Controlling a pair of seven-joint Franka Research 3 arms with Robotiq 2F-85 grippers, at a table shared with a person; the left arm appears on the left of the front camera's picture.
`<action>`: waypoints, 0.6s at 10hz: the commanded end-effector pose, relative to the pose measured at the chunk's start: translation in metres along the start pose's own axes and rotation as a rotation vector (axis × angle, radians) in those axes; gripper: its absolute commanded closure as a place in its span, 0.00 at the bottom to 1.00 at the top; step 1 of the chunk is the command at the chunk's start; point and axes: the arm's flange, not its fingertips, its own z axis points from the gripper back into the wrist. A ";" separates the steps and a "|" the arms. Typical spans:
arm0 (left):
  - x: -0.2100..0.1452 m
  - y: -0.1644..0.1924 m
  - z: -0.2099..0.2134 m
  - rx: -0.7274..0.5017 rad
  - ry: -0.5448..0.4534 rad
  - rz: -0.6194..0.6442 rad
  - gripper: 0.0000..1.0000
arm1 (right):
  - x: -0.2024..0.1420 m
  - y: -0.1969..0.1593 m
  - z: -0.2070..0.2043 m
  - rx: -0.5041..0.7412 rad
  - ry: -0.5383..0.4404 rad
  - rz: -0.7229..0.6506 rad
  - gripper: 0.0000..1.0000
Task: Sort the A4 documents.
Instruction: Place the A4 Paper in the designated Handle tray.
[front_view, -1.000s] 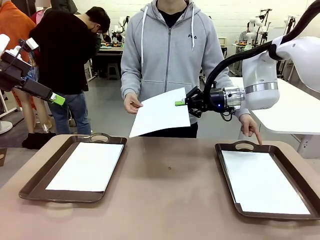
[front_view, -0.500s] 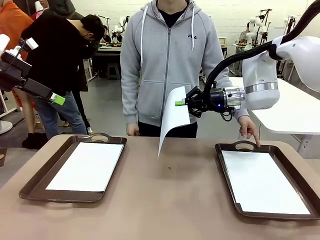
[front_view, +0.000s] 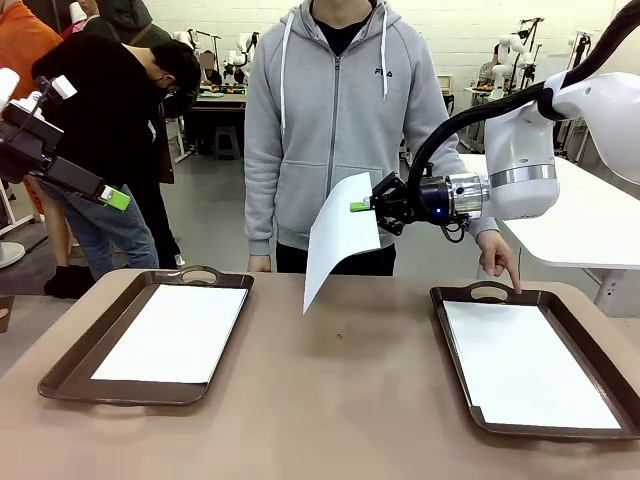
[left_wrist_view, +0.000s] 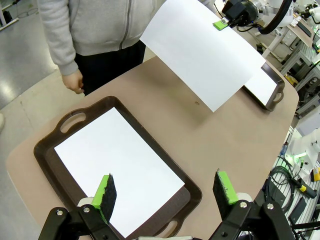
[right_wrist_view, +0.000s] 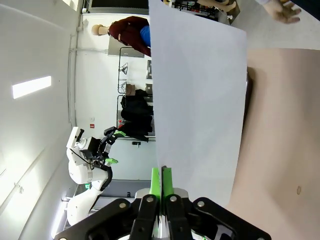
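Note:
My right gripper (front_view: 362, 206) is shut on the edge of a blank white A4 document (front_view: 338, 239), which hangs free above the middle of the table. In the right wrist view that sheet (right_wrist_view: 200, 100) rises from my closed green pads (right_wrist_view: 156, 182). The left wrist view shows the same sheet (left_wrist_view: 202, 52) hanging beyond the left tray. My left gripper (left_wrist_view: 165, 189) is open and held high over the left brown tray (front_view: 70, 365), which holds a white sheet (front_view: 175, 331). The right brown tray (front_view: 452, 345) also holds a white sheet (front_view: 525, 366).
A person in a grey hoodie (front_view: 340, 110) stands at the far side, one hand (front_view: 498, 258) pointing at the right tray's far handle, the other hand (front_view: 260, 263) down at the table edge. Bare brown tabletop (front_view: 335, 400) lies between the trays. Other people stand behind on the left.
The person has let go of the sheet and lowered that hand to the table edge. The sheet swung down from near flat and now hangs from my right gripper. Both arms stayed still.

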 end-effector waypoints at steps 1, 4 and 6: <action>0.000 -0.001 0.000 0.005 0.004 -0.002 0.00 | 0.000 -0.001 0.000 0.013 -0.010 -0.011 1.00; 0.000 -0.001 0.000 0.005 0.004 -0.002 0.00 | 0.000 -0.001 0.000 0.013 -0.010 -0.011 1.00; 0.000 -0.001 0.000 0.005 0.004 -0.002 0.00 | 0.000 -0.001 0.000 0.013 -0.010 -0.011 1.00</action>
